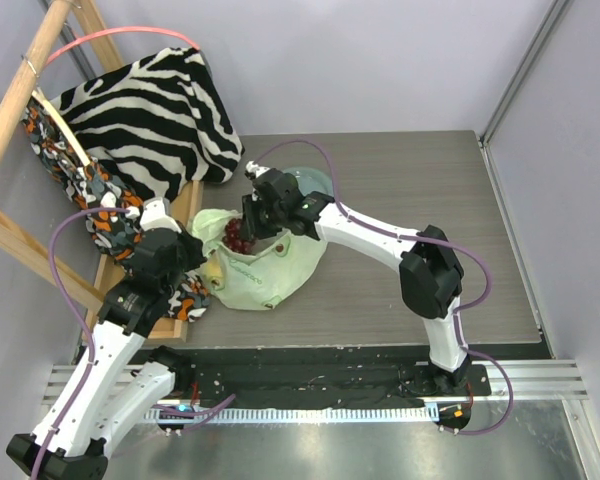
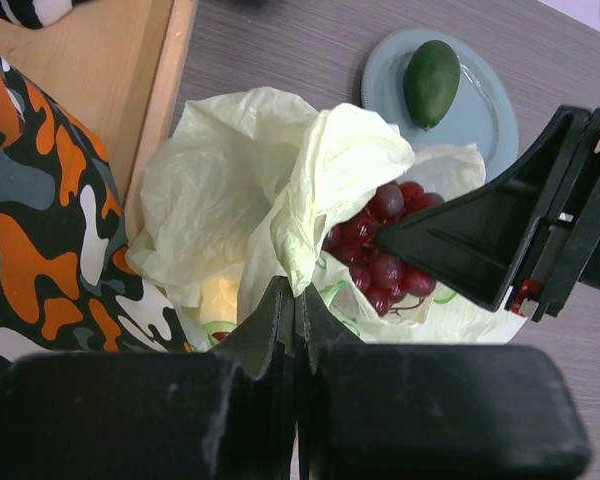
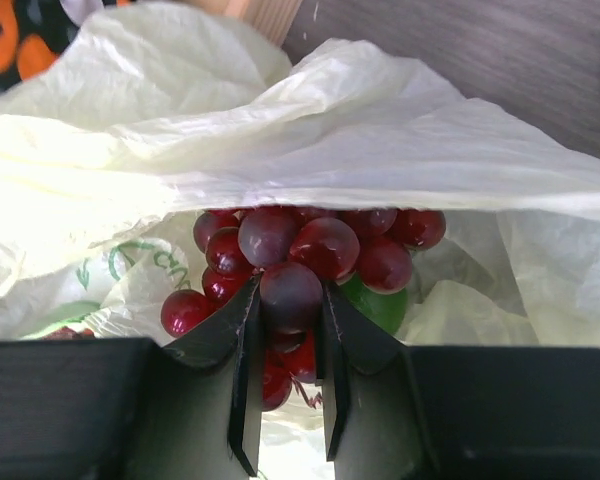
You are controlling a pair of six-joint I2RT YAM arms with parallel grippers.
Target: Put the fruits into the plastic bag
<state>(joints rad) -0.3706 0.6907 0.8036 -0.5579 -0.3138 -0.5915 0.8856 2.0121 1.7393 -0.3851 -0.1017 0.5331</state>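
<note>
The pale green plastic bag [image 1: 260, 270] lies on the table by the wooden frame. My left gripper [image 2: 298, 300] is shut on a fold of the bag's rim [image 2: 330, 190] and holds the mouth up. My right gripper [image 3: 288, 300] is shut on the dark red grape bunch [image 3: 300, 250] and holds it inside the bag's mouth [image 1: 238, 235]. A green lime [image 3: 380, 305] lies in the bag behind the grapes. Something yellow [image 2: 218, 298] shows through the bag. The green avocado [image 2: 432, 80] lies on the grey-blue plate [image 2: 480, 110]. The dark round fruit is out of view.
A zebra-striped cloth [image 1: 150, 110] hangs over the wooden frame [image 1: 20, 100] at the back left. An orange, grey and white patterned cloth [image 2: 40, 220] lies on the wooden board [image 2: 90, 70] just left of the bag. The plate [image 1: 310, 180] sits behind the bag.
</note>
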